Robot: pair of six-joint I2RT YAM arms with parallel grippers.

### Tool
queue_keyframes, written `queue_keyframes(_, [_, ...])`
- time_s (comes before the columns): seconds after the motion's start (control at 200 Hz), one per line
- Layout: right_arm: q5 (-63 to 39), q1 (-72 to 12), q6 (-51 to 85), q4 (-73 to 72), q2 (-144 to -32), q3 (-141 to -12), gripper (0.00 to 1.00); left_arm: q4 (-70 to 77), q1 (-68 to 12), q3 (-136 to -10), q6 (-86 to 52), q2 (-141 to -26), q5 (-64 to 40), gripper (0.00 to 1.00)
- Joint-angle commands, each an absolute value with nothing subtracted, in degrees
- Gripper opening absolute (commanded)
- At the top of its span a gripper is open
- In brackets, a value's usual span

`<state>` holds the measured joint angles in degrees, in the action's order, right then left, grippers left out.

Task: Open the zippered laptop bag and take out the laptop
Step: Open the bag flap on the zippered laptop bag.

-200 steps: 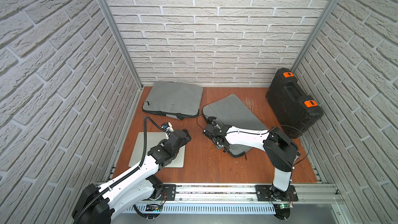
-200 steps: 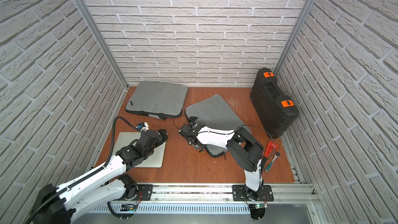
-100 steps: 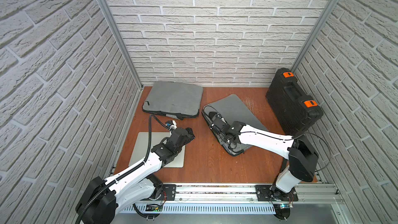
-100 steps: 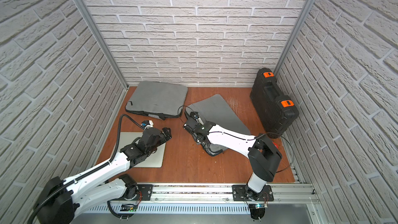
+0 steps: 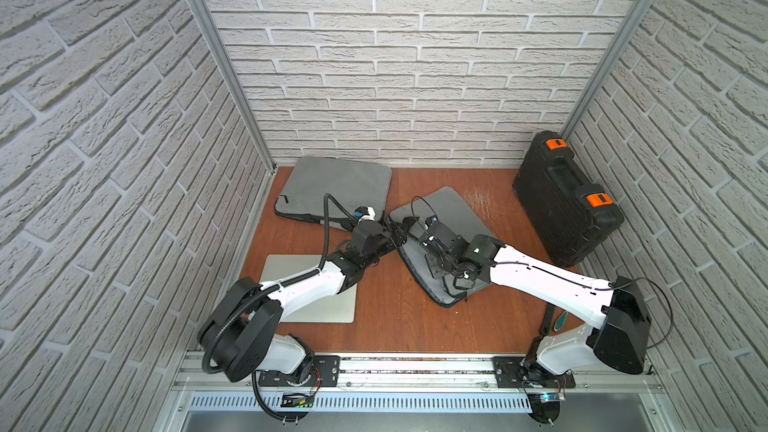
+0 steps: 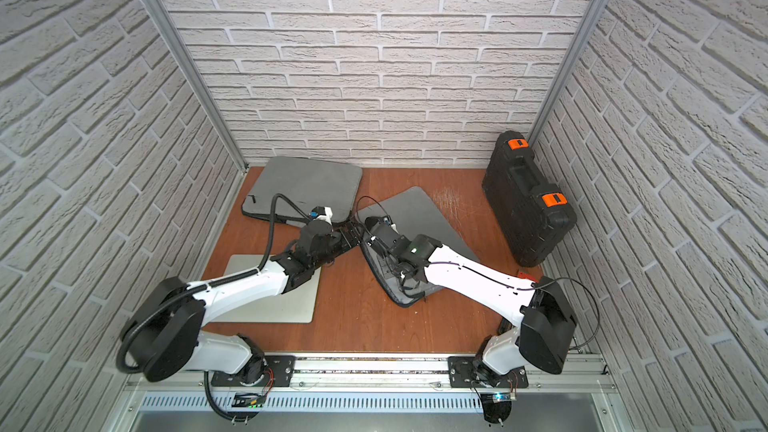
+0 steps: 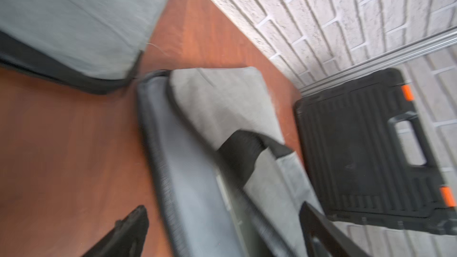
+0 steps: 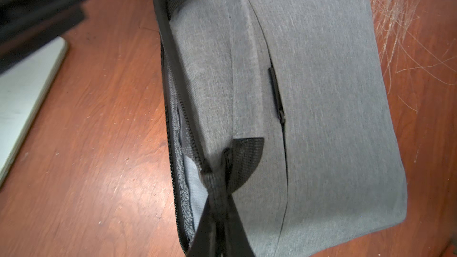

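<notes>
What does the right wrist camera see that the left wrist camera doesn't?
Only the right wrist view shows the right gripper pinching the edge of the bag's top flap, and a silver laptop lying on the table. Only the left wrist view shows the black case, the brick wall and a second bag. Both show the partly unzipped bag and the table.

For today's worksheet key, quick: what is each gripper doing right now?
Left gripper: open, holding nothing.
Right gripper: shut on the edge of the bag's top flap.
</notes>
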<state>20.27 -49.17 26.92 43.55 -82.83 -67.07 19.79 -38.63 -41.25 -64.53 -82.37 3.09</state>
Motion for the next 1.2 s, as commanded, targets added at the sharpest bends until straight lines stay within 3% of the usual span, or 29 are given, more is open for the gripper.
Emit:
queue_keyframes(0.0, [17.57,-49.31,26.01,40.75,-79.99,-66.23,0.06,28.76,-38.73,-44.19,-67.41,-86.47,-0.88,0.9])
queue_keyframes(0.165, [15.05,-49.35,26.24,39.68,-78.14,-64.24,0.06,32.62,-39.55,-47.23,-70.02,-92.82,-3.84,0.76])
queue_keyframes(0.345, [14.0,-49.32,26.76,39.51,-76.71,-62.76,0.06,35.57,-40.18,-48.68,-72.69,-96.96,-6.94,0.67])
queue_keyframes(0.45, [14.67,-49.37,26.98,39.81,-76.25,-62.55,0.06,36.08,-40.25,-47.4,-73.54,-96.46,-6.8,0.67])
queue_keyframes(0.64, [16.15,-49.31,26.98,39.96,-76.94,-63.47,0.06,27.28,-40.89,-44.16,-73.56,-89.62,-2.46,0.78])
queue_keyframes(0.83, [15.09,-49.31,26.37,39.07,-77.49,-64.4,0.06,21.01,-42.31,-42.43,-73.86,-84.77,-0.91,0.83])
queue_keyframes(1.195, [10.64,-49.37,26.26,37.74,-76.72,-62.93,0.06,33.47,-43.78,-46.15,-78.29,-95.71,-7.9,0.79])
